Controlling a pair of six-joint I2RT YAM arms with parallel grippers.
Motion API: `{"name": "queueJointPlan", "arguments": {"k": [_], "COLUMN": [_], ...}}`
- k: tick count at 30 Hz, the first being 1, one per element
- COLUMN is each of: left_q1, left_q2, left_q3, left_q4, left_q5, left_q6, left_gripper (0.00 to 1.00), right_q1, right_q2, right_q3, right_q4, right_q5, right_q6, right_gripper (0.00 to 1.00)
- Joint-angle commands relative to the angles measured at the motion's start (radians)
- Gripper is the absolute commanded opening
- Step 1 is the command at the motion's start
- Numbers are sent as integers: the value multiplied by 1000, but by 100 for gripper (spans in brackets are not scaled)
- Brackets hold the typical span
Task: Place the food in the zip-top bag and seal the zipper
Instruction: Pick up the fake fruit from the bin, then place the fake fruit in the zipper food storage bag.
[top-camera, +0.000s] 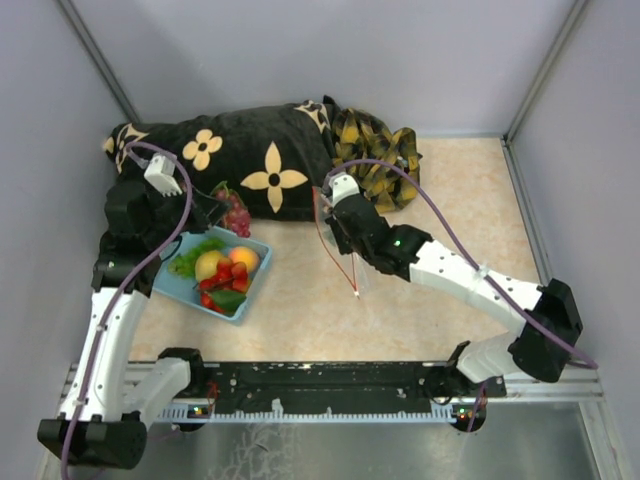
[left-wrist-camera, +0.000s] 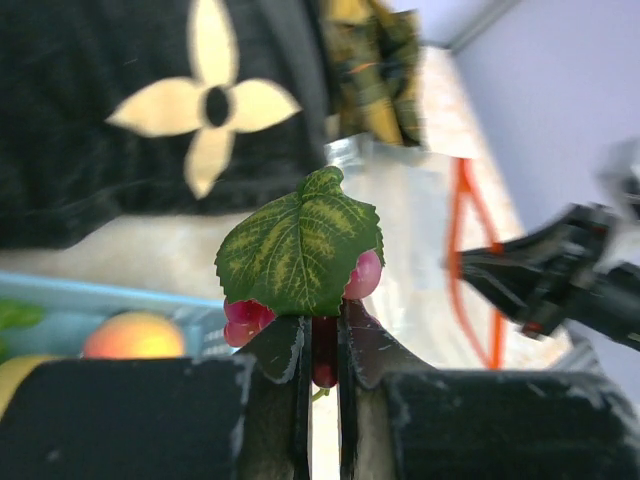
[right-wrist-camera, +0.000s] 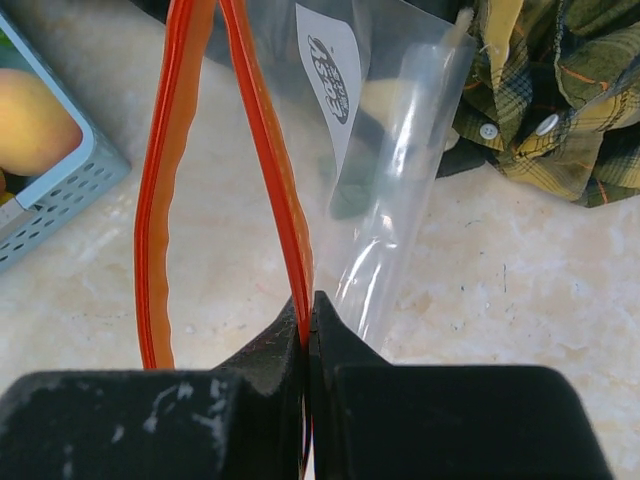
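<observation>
My left gripper (left-wrist-camera: 322, 345) is shut on a bunch of purple-red grapes (left-wrist-camera: 365, 275) with a green leaf (left-wrist-camera: 300, 250), held above the table. In the top view the grapes (top-camera: 235, 212) hang just beyond the light-blue basket (top-camera: 175, 285), between it and the black cloth. The rest of the food (top-camera: 225, 270) lies in that basket: an orange-yellow fruit, red berries, green leaves. My right gripper (right-wrist-camera: 308, 315) is shut on one side of the red-orange zipper (right-wrist-camera: 265, 130). It holds the clear zip-top bag (right-wrist-camera: 400, 180) with its mouth gaping. The zipper (top-camera: 335, 255) shows as a thin red line in the top view.
A black cloth with cream flowers (top-camera: 250, 160) and a yellow plaid shirt (top-camera: 375, 150) lie along the far side, just behind the bag. Grey walls close in the table at left, back and right. The right arm (left-wrist-camera: 560, 280) reaches in from the right in the left wrist view.
</observation>
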Motion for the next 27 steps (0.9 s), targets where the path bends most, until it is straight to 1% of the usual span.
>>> {"name": "queueJointPlan", "arguments": {"k": [1, 3, 9, 18, 27], "left_q1": [-67, -101, -201, -355, -431], "left_q2": [-55, -67, -70, -69, -48], "left_q3": [8, -18, -66, -188, -231], "left_q4": [203, 281, 420, 657, 801], "left_q5": [136, 156, 144, 20, -66], "left_q6": [-123, -175, -253, -345, -379], "left_gripper": [0, 0, 0, 0, 0], "right_q1": [10, 10, 10, 10, 10], "right_q2": [15, 19, 41, 68, 96], "right_q3": [70, 72, 109, 133, 132], "right_q4": [17, 19, -5, 0, 12], "right_q5": [-11, -18, -40, -110, -135], "right_q6": [48, 63, 127, 215, 258], "right_gripper": [0, 0, 0, 0, 0]}}
